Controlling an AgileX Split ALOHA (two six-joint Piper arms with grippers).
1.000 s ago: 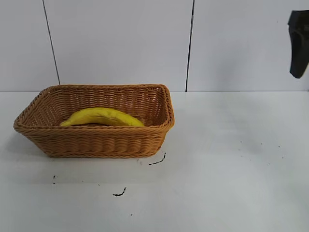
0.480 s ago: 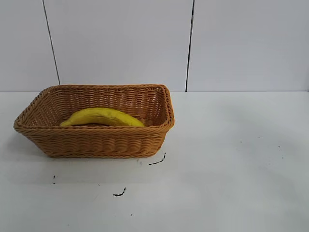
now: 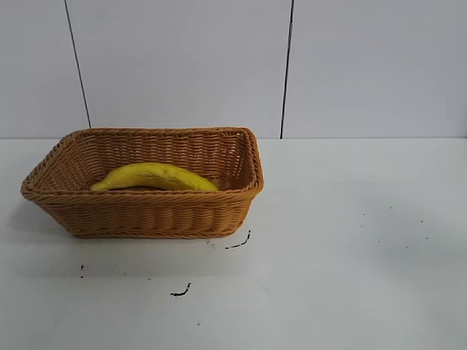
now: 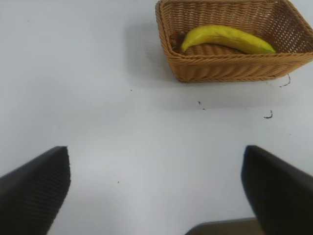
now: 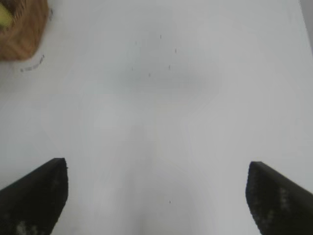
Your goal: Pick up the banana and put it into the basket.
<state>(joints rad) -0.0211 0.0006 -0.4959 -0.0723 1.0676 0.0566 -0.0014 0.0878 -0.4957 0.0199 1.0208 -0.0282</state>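
The yellow banana (image 3: 155, 176) lies inside the tan woven basket (image 3: 146, 215) at the table's left. Both also show in the left wrist view: the banana (image 4: 227, 38) and the basket (image 4: 230, 68). My left gripper (image 4: 156, 161) is open and empty, well away from the basket over bare table. My right gripper (image 5: 156, 169) is open and empty over the right part of the table; a corner of the basket (image 5: 22, 39) shows far off in its view. Neither gripper shows in the exterior view.
The white table (image 3: 350, 248) has small black marks in front of the basket (image 3: 238, 243) and some specks at the right. A white panelled wall stands behind.
The right gripper, seen at the upper right edge of the exterior view one second ago, has left that view. The banana and basket have not moved.
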